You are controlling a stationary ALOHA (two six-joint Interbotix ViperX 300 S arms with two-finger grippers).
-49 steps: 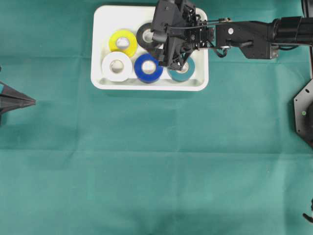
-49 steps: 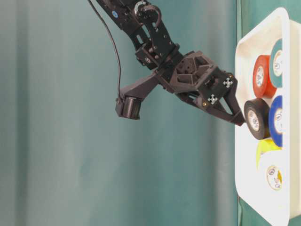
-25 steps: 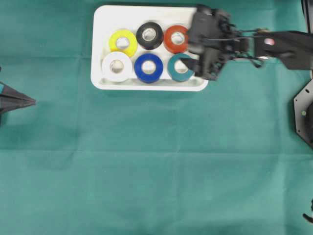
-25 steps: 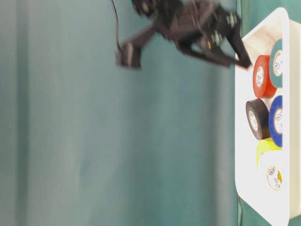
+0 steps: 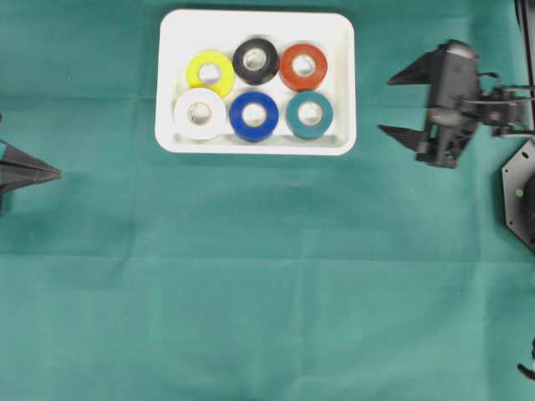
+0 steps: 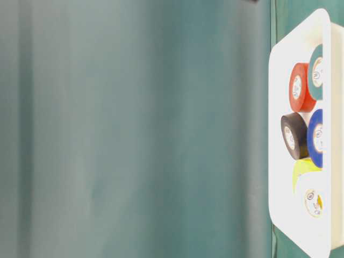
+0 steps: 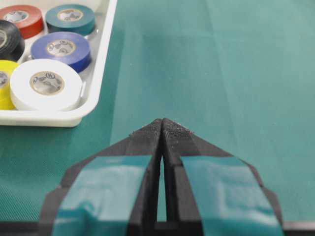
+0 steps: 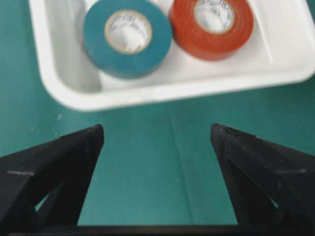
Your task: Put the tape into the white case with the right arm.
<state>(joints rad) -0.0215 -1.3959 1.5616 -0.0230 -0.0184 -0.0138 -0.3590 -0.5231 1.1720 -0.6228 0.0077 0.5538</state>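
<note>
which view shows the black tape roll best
The overhead view: the black tape roll shows whole, top middle in the white case. Table-level shows it side-on; the left wrist view cuts it at the edge; the right wrist view misses it.

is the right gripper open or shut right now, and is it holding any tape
Open and empty. The right gripper has its two black fingers spread wide apart over bare green cloth, beside the white case.

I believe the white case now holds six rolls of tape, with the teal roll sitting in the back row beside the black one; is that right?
Not quite. The white case does hold six rolls, but the overhead view shows the teal roll in the front row beside the blue roll. The red roll is the one beside the black roll in the back row.
</note>
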